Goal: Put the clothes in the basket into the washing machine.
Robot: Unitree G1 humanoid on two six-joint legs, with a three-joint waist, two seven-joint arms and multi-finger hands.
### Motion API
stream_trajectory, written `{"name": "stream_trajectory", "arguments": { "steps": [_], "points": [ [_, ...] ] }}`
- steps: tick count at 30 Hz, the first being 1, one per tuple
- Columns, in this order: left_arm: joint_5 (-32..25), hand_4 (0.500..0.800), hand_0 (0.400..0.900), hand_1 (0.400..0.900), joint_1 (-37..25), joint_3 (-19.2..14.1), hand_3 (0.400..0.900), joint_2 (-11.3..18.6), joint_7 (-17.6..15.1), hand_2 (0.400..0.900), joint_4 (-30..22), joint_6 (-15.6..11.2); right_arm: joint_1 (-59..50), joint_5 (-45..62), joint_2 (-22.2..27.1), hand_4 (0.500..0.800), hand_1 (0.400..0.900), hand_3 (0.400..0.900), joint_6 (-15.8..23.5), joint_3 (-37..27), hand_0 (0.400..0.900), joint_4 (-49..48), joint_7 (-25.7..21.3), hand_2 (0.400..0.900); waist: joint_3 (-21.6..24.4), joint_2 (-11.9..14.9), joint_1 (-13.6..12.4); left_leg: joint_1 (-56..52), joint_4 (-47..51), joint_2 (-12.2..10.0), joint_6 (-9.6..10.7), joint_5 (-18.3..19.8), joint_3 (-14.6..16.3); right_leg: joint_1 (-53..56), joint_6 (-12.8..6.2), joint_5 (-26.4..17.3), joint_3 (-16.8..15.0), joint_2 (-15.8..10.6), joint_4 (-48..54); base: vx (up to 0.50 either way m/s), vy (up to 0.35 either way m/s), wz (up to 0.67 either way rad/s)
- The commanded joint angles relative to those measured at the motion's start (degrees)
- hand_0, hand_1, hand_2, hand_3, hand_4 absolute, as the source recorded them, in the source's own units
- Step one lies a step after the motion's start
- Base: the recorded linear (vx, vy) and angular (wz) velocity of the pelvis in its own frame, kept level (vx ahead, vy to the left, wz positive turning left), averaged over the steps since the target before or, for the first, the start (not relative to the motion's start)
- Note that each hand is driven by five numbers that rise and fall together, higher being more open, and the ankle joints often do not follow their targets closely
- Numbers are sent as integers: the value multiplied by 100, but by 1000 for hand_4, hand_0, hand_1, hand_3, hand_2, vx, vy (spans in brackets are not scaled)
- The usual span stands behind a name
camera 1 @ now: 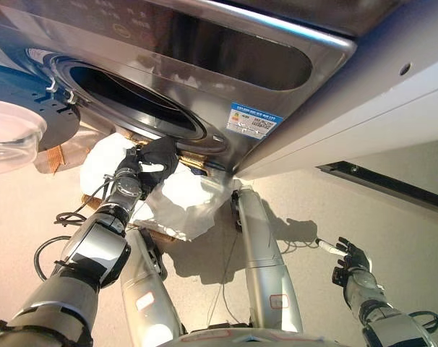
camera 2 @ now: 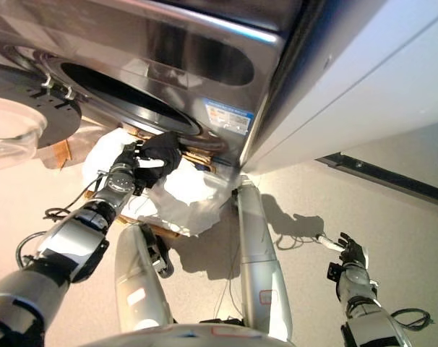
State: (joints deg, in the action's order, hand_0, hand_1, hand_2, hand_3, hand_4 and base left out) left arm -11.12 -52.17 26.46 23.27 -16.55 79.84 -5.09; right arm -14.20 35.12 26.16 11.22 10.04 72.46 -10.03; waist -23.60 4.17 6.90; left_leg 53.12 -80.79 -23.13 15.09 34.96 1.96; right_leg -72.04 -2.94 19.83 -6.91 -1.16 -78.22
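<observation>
The grey washing machine (camera 1: 204, 65) stands ahead with its round drum opening (camera 1: 125, 94) uncovered and its door (camera 1: 16, 130) swung out to the left. Below the opening a brown woven basket (camera 1: 196, 162) holds white clothes (camera 1: 186, 202). My left hand (camera 1: 157, 160) is at the top of the pile, just under the drum's lower rim, with its fingers curled on black cloth. It also shows in the right eye view (camera 2: 160, 153). My right hand (camera 1: 353, 262) is open and empty over the floor at the lower right, far from the basket.
A white cabinet (camera 1: 371, 108) stands right of the machine, with a dark gap (camera 1: 385, 184) along its base. The beige floor (camera 1: 313, 210) lies between the basket and my right hand.
</observation>
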Motion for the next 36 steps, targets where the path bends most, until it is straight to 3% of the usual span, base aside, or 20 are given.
{"name": "stream_trajectory", "arguments": {
  "steps": [1,11,12,13,14,25,36],
  "points": [
    [32,800,900,900,-233,30,900,367,-143,900,41,-74,481,222,433,800,900,900,96,0,900,165,-305,900,45,92,-11,-766,-264,252,-621,484,482,150,-405,297,-12,-179,-4,-25,6,-3],
    [16,800,900,900,-280,2,900,534,-58,900,133,-33,403,221,571,800,900,900,84,7,900,121,-280,900,4,259,49,-427,-855,20,-650,588,453,-284,-406,257,-35,-3,-260,-34,27,-13],
    [8,646,643,643,-285,1,643,546,-43,643,140,-37,409,219,578,800,900,900,86,6,900,107,-280,900,3,273,52,-391,-886,7,-657,592,454,-320,-398,256,-30,12,-279,-31,33,-13],
    [-3,646,643,643,-287,2,643,545,-39,643,135,-43,440,225,587,800,900,900,91,-9,900,118,-282,900,6,283,55,-359,-910,-14,-662,596,448,-350,-396,259,-31,10,-295,-23,18,-8],
    [-1,500,400,400,-291,-1,400,549,-35,400,142,-41,453,225,587,800,900,900,93,-21,900,125,-274,900,20,291,57,-324,-942,-24,-668,610,433,-374,-390,258,-26,12,-305,-12,21,-7],
    [-77,500,400,400,-220,-1,400,407,19,400,98,-86,519,204,575,800,900,900,94,-54,900,158,-227,900,150,331,78,-220,-1034,-59,-687,577,448,-466,-344,297,4,100,-318,6,14,-4],
    [-324,500,400,400,-98,-126,400,458,111,400,75,-148,560,124,589,800,900,900,47,-111,900,244,-173,900,296,334,75,-182,-881,-20,-705,502,424,-397,-293,309,105,65,-188,15,2,3]
  ]
}}
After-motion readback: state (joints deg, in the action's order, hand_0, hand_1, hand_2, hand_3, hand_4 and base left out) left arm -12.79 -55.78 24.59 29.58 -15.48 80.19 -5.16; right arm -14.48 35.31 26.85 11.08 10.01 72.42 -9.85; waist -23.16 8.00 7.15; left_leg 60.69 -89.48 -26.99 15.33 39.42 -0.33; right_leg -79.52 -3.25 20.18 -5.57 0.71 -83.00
